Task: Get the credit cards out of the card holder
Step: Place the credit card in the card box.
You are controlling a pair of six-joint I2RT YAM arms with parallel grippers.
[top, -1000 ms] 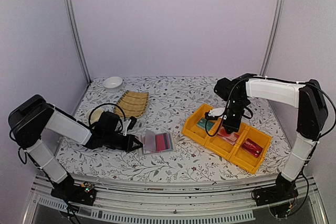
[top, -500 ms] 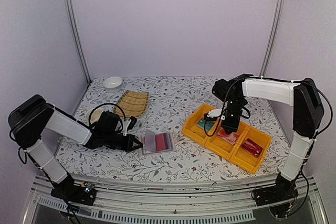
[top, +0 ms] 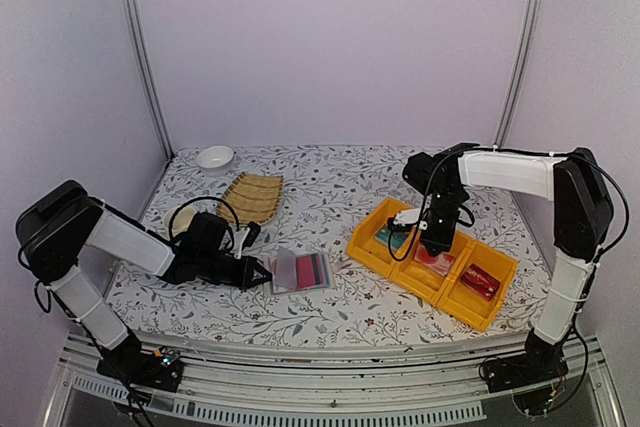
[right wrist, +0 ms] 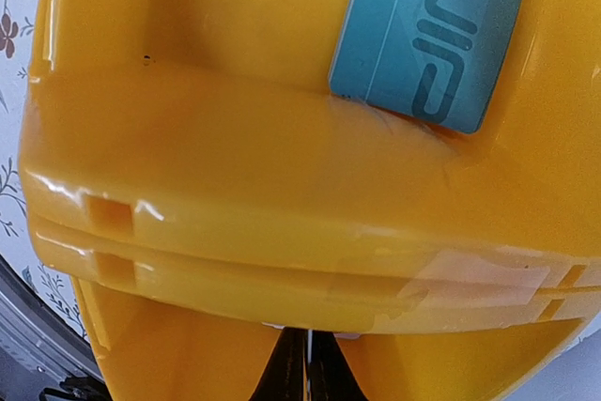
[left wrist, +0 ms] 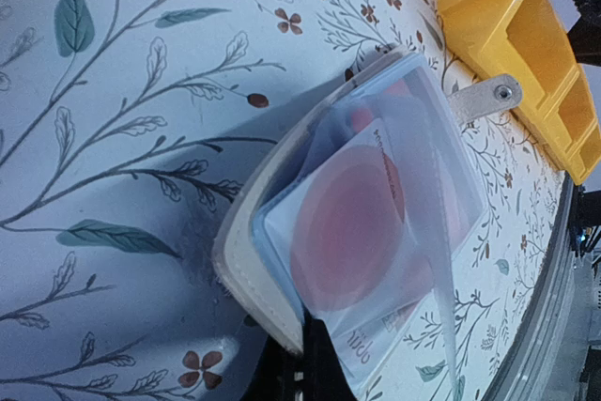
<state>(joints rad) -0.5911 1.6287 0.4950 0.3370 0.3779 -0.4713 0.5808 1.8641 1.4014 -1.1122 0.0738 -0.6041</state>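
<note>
**Cards lie in the tray; another is yet to be drawn from the pinned card holder.**

The beige leather-like bifold card holder (top: pixel 300 270) lies open near 6 o'clock on the floral-patterned table (top: pixel 330 182). The left gripper (top: pixel 258 273) is clenched on its 9 o'clock edge. A whitish-pink card with a big red circle (left wrist: pixel 349 223) sits behind the clear pocket. The thin teal card (right wrist: pixel 427 35) lies in the row of yellow plastic trays (right wrist: pixel 235 157) at 4 o'clock. The right gripper (top: pixel 432 247) hangs low over that row, fingers together and grasping nothing visible. To do the next draw well, the right fingers should probably spread before reaching the pocket mouth. They should then nip only the card's exposed edge and slide it flat along the pocket, away from the left grip. The left clamp should likely hold firm so the wallet does not drag.
</note>
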